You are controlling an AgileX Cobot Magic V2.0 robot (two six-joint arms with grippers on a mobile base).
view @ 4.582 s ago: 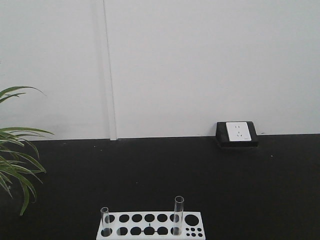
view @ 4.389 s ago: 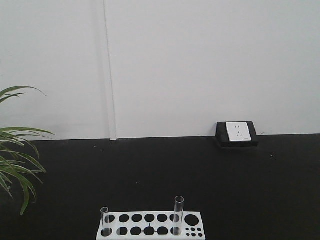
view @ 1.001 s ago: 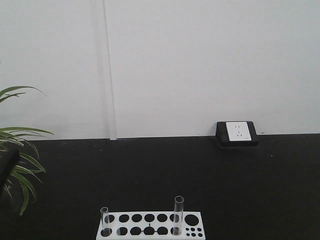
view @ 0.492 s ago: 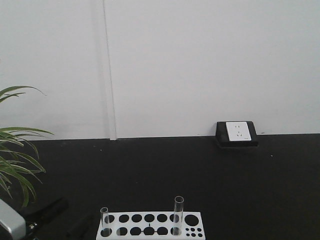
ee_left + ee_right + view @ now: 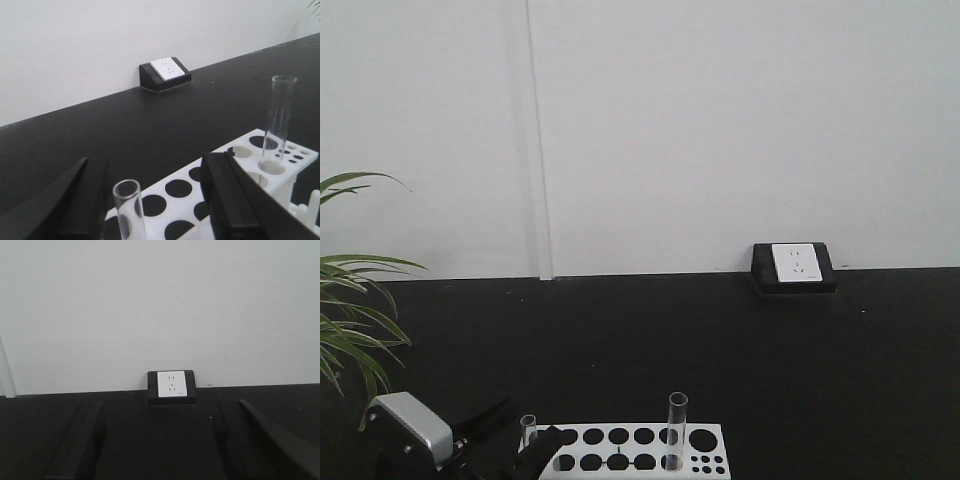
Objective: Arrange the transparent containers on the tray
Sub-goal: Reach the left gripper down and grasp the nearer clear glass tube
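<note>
Front cam faces wall across table; L wrist cam sits close behind rack; all 3 share socket.

I see short tube at left end of rack, between left gripper fingers; taller tube near right end; socket behind.

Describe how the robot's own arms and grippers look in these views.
The left gripper has two broad, flat, matte black fingers with squared edges. In the front-facing view, a rounded light grey housing sits behind them. The right gripper shows the same dark, flat finger shapes, blurred at the frame's bottom. No cables or markings are visible.
</note>
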